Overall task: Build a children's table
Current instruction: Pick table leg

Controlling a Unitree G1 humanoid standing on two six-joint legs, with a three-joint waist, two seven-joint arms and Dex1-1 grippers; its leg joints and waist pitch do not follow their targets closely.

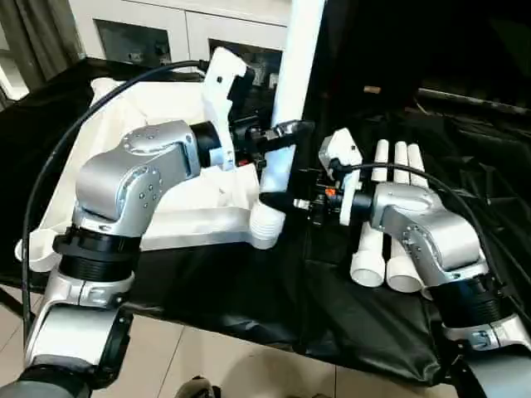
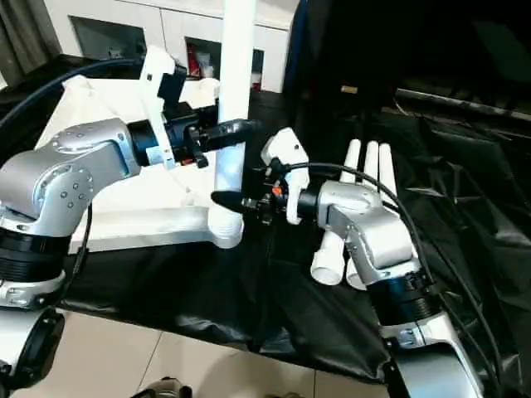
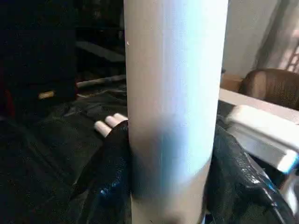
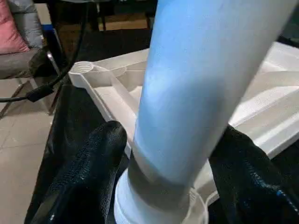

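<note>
The children's table top lies upside down, ribs up, on black cloth. One white leg stands upright in its near right corner socket. My left gripper is shut on this leg partway up, with a black finger pressed to each side. My right gripper reaches in from the right at the leg's threaded foot. Its fingers flank the leg with small gaps, open. Three more legs lie side by side under my right forearm.
A white cabinet with glass doors stands behind the work surface. The black cloth hangs over the near edge above a tiled floor. A black cable arcs over my left arm.
</note>
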